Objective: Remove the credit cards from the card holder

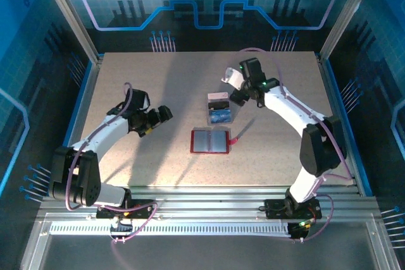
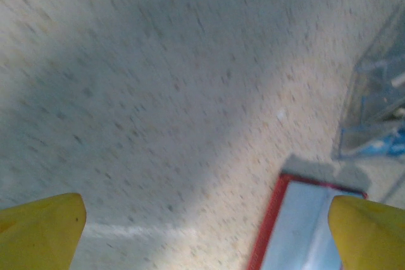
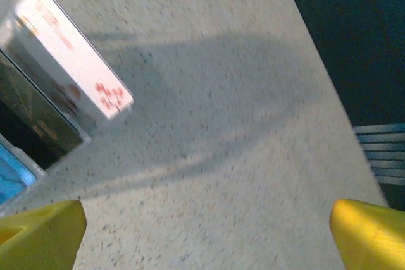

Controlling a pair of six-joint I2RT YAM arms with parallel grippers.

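both the left fingers (image 2: 44, 229) and the right fingers (image 3: 41, 232) are spread wide and empty, the card holder (image 1: 209, 141) lies open on the bench (image 1: 145, 86) with the credit cards (image 1: 219, 117) just beyond it, so a low sweep by the right arm could scatter them.

Left wrist view: desk (image 2: 158, 93) blurred | card holder (image 2: 300, 219) smeared, cut off by bottom edge | credit cards (image 2: 380, 99) cut off by right edge | right wrist view: pinkish-white card (image 3: 69, 61) near left edge, print unreadable | top view: card print too small to read
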